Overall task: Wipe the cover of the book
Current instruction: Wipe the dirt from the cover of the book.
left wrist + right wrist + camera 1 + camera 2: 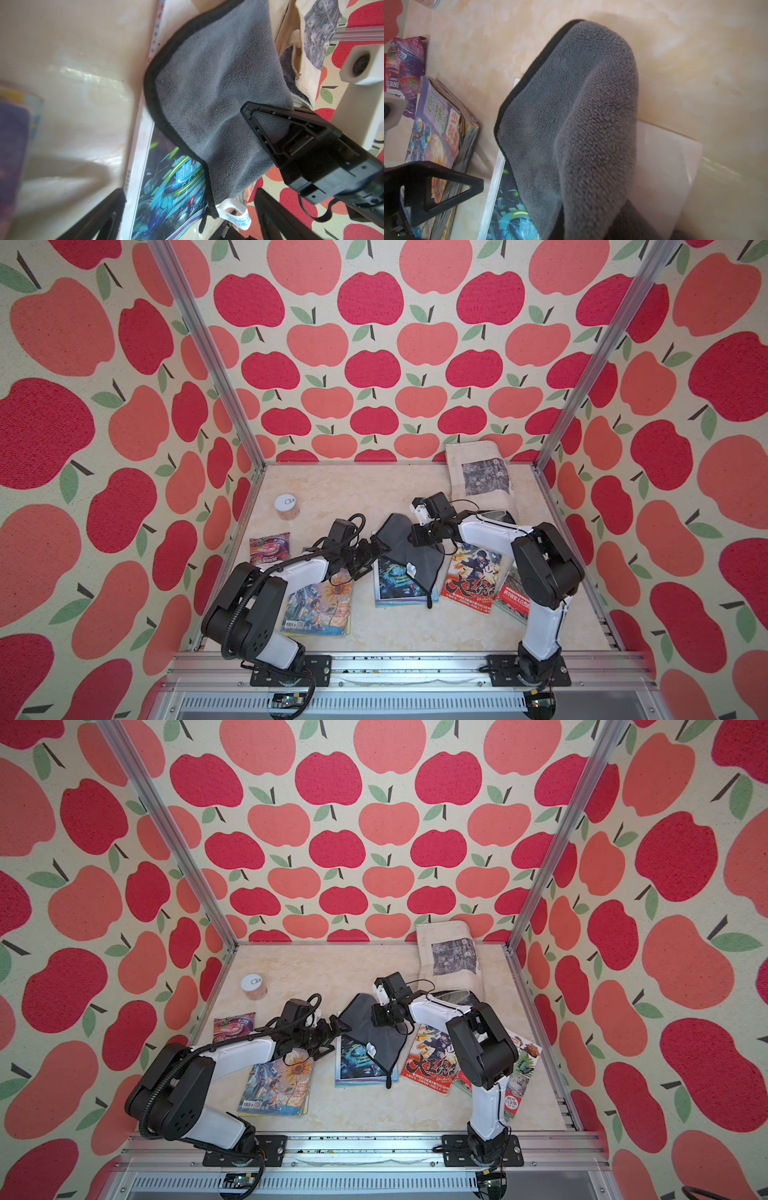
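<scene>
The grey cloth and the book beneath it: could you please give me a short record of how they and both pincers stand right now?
cloth: grey cloth, draped over the far part of the book, one end raised
book: blue-green cover, lying flat, near part uncovered
right arm: right pincer shut on the grey cloth
left arm: left pincer open, holding nothing, beside the book's far corner
</scene>
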Action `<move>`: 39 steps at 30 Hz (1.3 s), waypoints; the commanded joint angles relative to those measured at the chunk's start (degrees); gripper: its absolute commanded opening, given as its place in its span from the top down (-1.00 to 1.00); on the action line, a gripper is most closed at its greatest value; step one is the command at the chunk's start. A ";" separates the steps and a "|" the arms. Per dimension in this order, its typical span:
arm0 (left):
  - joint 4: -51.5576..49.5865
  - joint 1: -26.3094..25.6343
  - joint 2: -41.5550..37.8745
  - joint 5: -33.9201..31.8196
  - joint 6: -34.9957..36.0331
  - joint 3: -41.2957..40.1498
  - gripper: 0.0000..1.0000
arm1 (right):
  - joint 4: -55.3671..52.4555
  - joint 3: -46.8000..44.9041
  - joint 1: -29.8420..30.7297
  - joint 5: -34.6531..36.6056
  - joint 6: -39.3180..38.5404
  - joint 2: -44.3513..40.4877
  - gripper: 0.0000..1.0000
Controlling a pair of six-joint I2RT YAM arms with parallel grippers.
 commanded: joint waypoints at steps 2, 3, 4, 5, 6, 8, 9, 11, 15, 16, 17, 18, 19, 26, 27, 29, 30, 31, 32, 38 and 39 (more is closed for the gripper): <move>-0.29 -0.19 -1.07 -0.86 -1.59 -0.79 -0.99 | 2.00 2.69 2.29 -2.56 4.17 2.89 1.00; 0.28 -0.28 -0.89 -0.79 -1.90 -0.80 -0.99 | 2.89 3.16 2.94 -3.01 5.48 3.51 1.00; 0.40 -0.28 -0.64 -0.85 -2.01 -0.75 -0.99 | 3.16 3.95 3.55 -3.18 6.04 4.47 1.00; 0.36 -0.28 -0.21 -0.86 -2.26 -0.56 -0.99 | 3.05 5.28 4.34 -2.91 6.55 5.46 1.00; 0.44 -0.28 0.20 -0.78 -2.36 -0.38 -0.99 | 2.56 6.74 4.96 -3.07 6.79 6.42 1.00; 0.69 -0.49 1.04 -0.68 -2.85 0.15 -0.99 | 1.12 10.59 6.36 -2.88 6.91 8.28 1.00; 0.96 -0.70 1.18 -0.68 -2.90 0.37 -0.99 | 0.98 11.83 6.85 -2.88 7.00 8.75 1.00; 0.57 -1.05 1.06 -1.14 -2.99 1.00 -0.99 | 1.45 13.50 7.58 -3.49 7.31 9.44 1.00; -0.54 -1.03 -1.07 -2.80 -3.34 0.87 -0.99 | 2.91 9.11 7.76 -3.71 7.50 7.28 1.00; -1.11 -0.98 -1.38 -2.87 -3.13 1.03 -0.99 | 3.36 6.98 7.85 -3.60 7.34 6.28 1.00; -1.99 -0.98 -1.62 -2.92 -2.63 1.42 -0.99 | 3.36 4.95 7.90 -3.54 6.87 5.14 1.00; -2.47 -0.98 -1.66 -2.88 -2.11 1.64 -0.99 | 3.37 3.34 7.86 -3.31 6.30 4.17 1.00; -2.70 -0.98 -1.60 -2.71 -1.64 1.75 -0.99 | 3.08 1.29 7.74 -2.35 5.39 3.02 1.00; -1.72 -0.98 -0.25 -2.43 -1.49 1.64 -0.99 | 0.61 -9.25 2.49 2.88 1.22 -6.13 1.00; -1.50 -0.98 0.08 -2.22 -1.41 1.82 -0.99 | 0.43 -9.92 2.17 3.85 0.60 -7.18 1.00; -1.19 -1.20 0.93 -2.05 -1.23 2.19 -0.99 | -0.22 -9.67 1.89 5.80 -0.49 -7.62 1.00; -0.85 -1.32 1.01 -2.17 -1.31 2.04 -0.99 | -0.25 -9.03 1.80 5.55 -0.63 -7.17 1.00; -0.32 -1.42 1.15 -2.35 -1.68 1.78 -0.99 | -0.09 -7.90 1.79 5.26 -0.73 -6.19 1.00; 0.36 -1.50 1.06 -2.35 -2.05 1.36 -0.99 | 0.16 -6.56 1.96 5.24 -0.59 -4.88 1.00; -0.16 -1.68 0.10 -2.84 -2.02 1.20 -0.99 | 3.01 2.52 4.01 3.57 2.09 4.40 1.00; -0.12 -1.68 0.05 -2.83 -2.02 1.20 -0.99 | 3.44 4.22 4.56 3.07 2.54 5.75 1.00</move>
